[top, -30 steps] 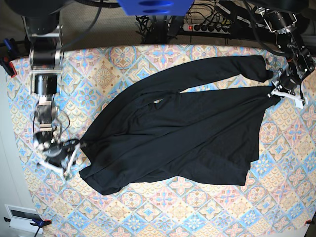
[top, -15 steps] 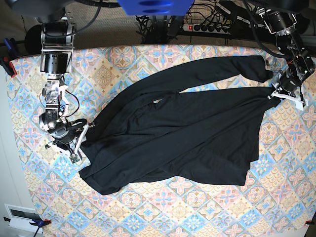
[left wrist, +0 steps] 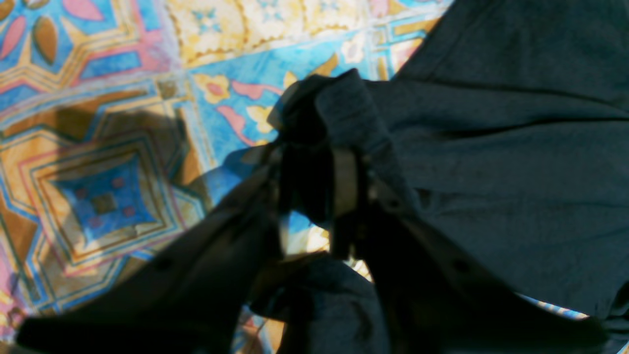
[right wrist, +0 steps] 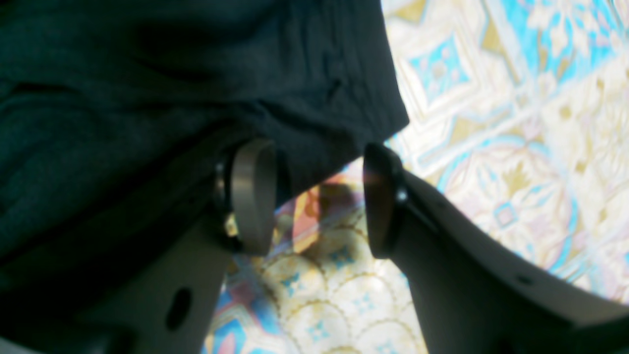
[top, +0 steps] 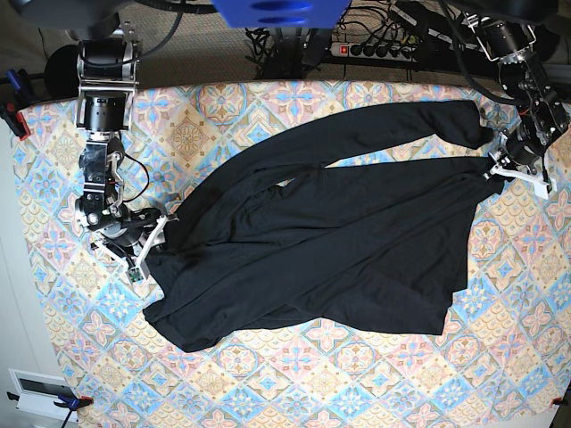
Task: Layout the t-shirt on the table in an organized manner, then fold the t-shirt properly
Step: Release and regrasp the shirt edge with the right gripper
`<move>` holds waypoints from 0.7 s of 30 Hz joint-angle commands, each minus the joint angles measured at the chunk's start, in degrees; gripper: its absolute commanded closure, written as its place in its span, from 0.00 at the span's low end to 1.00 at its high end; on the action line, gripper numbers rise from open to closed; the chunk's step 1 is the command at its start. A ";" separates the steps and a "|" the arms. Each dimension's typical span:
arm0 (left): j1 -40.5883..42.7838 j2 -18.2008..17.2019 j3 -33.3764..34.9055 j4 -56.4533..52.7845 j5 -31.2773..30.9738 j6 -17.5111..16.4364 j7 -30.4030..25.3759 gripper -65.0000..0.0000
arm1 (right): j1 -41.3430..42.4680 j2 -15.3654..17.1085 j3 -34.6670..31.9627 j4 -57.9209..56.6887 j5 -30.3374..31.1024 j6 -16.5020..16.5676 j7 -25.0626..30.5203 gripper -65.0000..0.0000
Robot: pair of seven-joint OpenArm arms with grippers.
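Note:
The black t-shirt (top: 339,241) lies crumpled and slanted across the patterned table (top: 357,374), one long sleeve stretched toward the far right. My left gripper (top: 510,165) is at the shirt's right edge; in the left wrist view the gripper (left wrist: 312,191) is shut on a bunched fold of the t-shirt (left wrist: 491,147). My right gripper (top: 147,248) is at the shirt's left edge. In the right wrist view this gripper (right wrist: 317,196) is open, with an edge of the t-shirt (right wrist: 196,73) lying beneath the fingers.
A power strip (top: 375,49) and cables lie behind the table's far edge. A red clamp (top: 12,118) grips the table's left edge. A white box (top: 40,390) sits on the floor at the lower left.
My right arm has moved up and to the right, from the bare cloth at the lower left to the shirt's left edge. My left gripper has stayed put, holding the shirt.

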 commanded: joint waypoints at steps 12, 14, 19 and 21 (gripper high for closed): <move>-0.28 -1.32 -0.49 1.00 -0.47 -0.16 -0.71 0.63 | 1.38 0.67 0.24 -2.97 6.03 0.24 1.69 0.62; -0.28 -1.32 -0.49 1.00 -0.47 -0.16 -0.71 0.63 | 1.20 0.67 0.24 -2.97 6.03 0.15 2.57 0.62; -0.28 -1.23 -0.49 1.00 -0.47 -0.16 -0.71 0.63 | -1.08 0.67 4.54 -0.86 6.29 0.06 2.83 0.62; -0.28 -1.23 -0.49 1.00 -0.47 -0.16 -0.71 0.63 | -1.52 0.67 7.62 -0.95 6.29 0.15 2.83 0.62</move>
